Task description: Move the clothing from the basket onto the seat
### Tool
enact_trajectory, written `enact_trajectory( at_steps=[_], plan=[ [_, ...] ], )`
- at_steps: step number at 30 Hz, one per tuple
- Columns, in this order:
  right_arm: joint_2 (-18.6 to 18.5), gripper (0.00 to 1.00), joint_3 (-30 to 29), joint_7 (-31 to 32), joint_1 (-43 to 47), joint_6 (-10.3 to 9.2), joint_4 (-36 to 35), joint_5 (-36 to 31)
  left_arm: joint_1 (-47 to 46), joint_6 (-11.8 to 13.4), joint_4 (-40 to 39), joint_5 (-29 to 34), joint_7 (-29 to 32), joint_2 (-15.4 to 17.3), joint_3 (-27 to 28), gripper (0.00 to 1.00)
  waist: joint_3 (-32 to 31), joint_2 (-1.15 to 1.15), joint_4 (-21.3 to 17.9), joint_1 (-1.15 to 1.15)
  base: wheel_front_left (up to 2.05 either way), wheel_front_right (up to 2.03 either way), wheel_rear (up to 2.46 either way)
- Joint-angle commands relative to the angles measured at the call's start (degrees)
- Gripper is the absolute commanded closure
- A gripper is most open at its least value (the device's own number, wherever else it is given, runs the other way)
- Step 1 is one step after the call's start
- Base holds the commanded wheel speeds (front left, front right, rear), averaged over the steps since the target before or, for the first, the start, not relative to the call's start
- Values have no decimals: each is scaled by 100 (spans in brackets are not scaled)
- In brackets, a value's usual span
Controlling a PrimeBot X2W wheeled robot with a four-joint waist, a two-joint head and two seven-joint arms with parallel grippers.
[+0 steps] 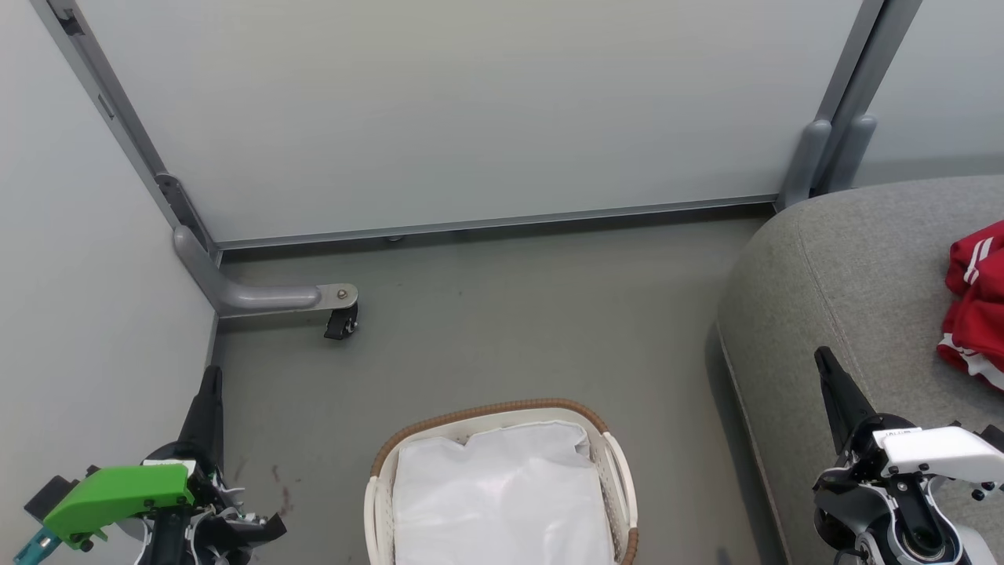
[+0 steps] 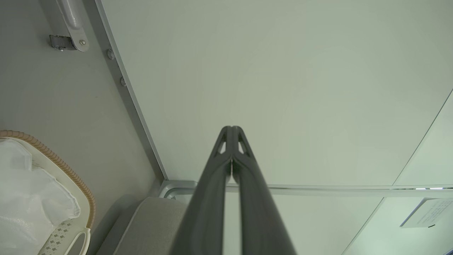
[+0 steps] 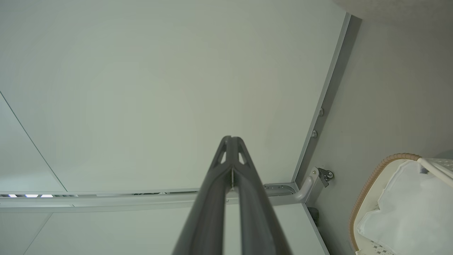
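The red clothing (image 1: 976, 302) with white stripes lies on the grey seat (image 1: 847, 267) at the right edge of the head view. The white basket (image 1: 376, 502) with its brown woven rim sits on the floor at bottom centre, with only its white cloth liner (image 1: 502, 494) showing inside. My left gripper (image 1: 210, 377) is shut and empty, left of the basket. My right gripper (image 1: 822, 357) is shut and empty over the seat's front edge. Both wrist views show the fingers pressed together (image 2: 231, 128) (image 3: 231, 138), pointing at a pale wall panel. The basket rim (image 2: 53, 159) (image 3: 371, 180) appears at their edges.
Pale partition panels (image 1: 471, 110) with grey metal frames close the space behind and to the left. A grey support foot with a black caster (image 1: 341, 322) juts onto the floor at the left. Open grey floor (image 1: 533, 314) lies between the basket, the panels and the seat.
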Motion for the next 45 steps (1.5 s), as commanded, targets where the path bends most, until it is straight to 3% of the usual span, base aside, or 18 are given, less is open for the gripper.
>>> enact_trajectory(
  at_steps=[1, 45],
  plan=[
    [-34, 100, -16, 16, 62, -2, -19, 17, -52, -31, -1, -16, 21, 36, 12, 100, 0, 0, 0, 0, 0, 0, 0],
    [-34, 100, -14, 15, 62, -2, -18, 18, -52, -30, -4, -17, 19, 36, 11, 100, 0, 0, 0, 0, 0, 0, 0]
  ],
)
